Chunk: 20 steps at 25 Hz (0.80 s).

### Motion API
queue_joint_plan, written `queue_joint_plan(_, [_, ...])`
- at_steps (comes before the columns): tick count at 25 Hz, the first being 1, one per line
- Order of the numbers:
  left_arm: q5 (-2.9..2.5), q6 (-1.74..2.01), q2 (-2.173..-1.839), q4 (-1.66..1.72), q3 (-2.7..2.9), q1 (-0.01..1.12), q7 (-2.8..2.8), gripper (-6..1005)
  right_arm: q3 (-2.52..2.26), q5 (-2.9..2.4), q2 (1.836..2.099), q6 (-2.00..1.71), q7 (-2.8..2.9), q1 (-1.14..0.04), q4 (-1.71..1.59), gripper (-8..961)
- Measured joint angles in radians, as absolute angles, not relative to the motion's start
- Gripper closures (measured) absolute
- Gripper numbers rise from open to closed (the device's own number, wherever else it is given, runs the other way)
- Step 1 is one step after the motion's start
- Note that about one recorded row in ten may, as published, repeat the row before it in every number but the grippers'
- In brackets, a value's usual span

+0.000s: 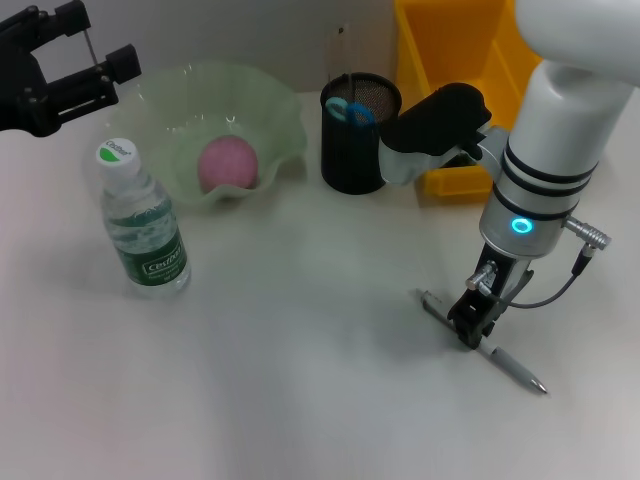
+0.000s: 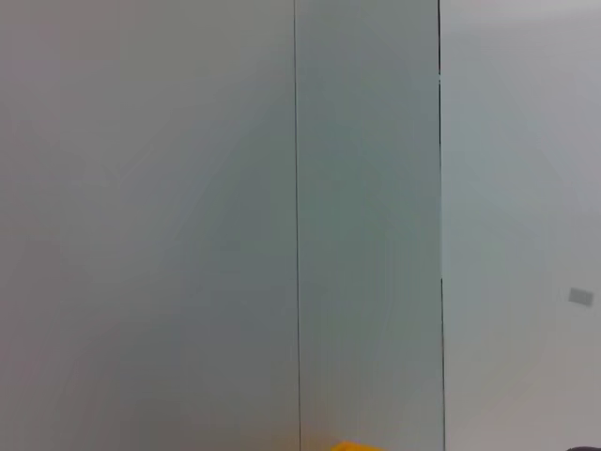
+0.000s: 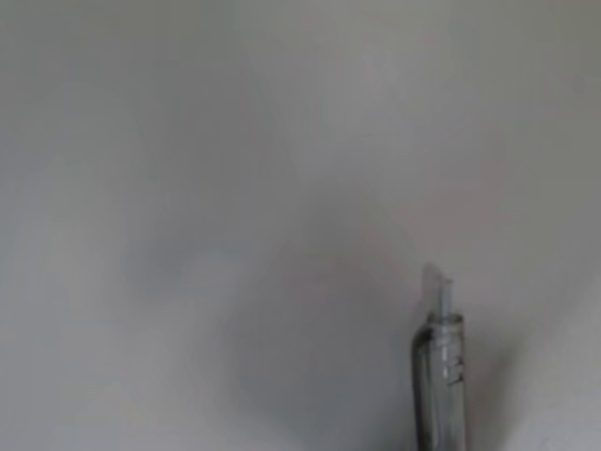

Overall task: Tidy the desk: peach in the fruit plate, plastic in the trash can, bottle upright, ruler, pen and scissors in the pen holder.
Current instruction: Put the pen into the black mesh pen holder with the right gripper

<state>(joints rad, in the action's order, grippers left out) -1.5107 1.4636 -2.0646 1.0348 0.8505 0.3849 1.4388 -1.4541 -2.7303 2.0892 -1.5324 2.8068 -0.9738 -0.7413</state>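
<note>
**While Straddling the Pen: Last Stationery Step in Hand**

While hanging low at the near right of the desk [image 1: 300,400], meeting the pen [image 1: 515,372] about mid-barrel with the right gripper [image 1: 472,328]. Showing the barrel lying flat on the white top in the right wrist view [image 3: 439,376]. Not showing whether the jaws are clenched or released: cannot tell.

Judging the pen step to be the one in hand, with the rest apparently done. Calling next for a straight lift, a carry away and to the left, then tipping the pen toward vertical for a drop into the pen holder [image 1: 352,165].

Offering wide bare desk across the near and middle ground, well apart from the near edge. Running slantwise, the pen, with its far end toward the centre and its tip toward the near right.

Standing upright at middle left, cap on top, the bottle [image 1: 145,235], well off the carry line. Sitting behind it, the fruit plate [image 1: 285,125] with the peach [image 1: 228,163] inside.

Standing just right of the plate, the holder, with the scissors [image 1: 350,110] already inside, handles up, narrowing the mouth. Rising from it, a faint clear strip, possibly the ruler. Crowding the holder's right side, the right arm's own forearm and the trash can [image 1: 445,60] behind it; favouring a descent from above.

Hanging parked at the far left, the left gripper [image 1: 85,45], jaws spread and holding nothing.
</note>
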Motion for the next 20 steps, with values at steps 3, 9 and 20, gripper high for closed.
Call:
queue_joint_plan(3, [-1.509, 1.464, -2.065, 1.035, 0.851, 0.385, 1.439, 193, -1.454, -2.73, 2.089, -1.532, 2.807, -0.974, -0.741, 764])
queue_joint_plan(9, [-1.508, 1.465, -2.065, 1.035, 0.85, 0.385, 1.439, 193, -1.454, -2.73, 2.089, -1.533, 2.807, -0.976, -0.741, 813])
queue_joint_plan(20, [-1.508, 1.465, -2.065, 1.034, 0.85, 0.385, 1.439, 193, -1.452, -2.729, 2.089, -1.539, 2.806, -0.976, -0.758, 823])
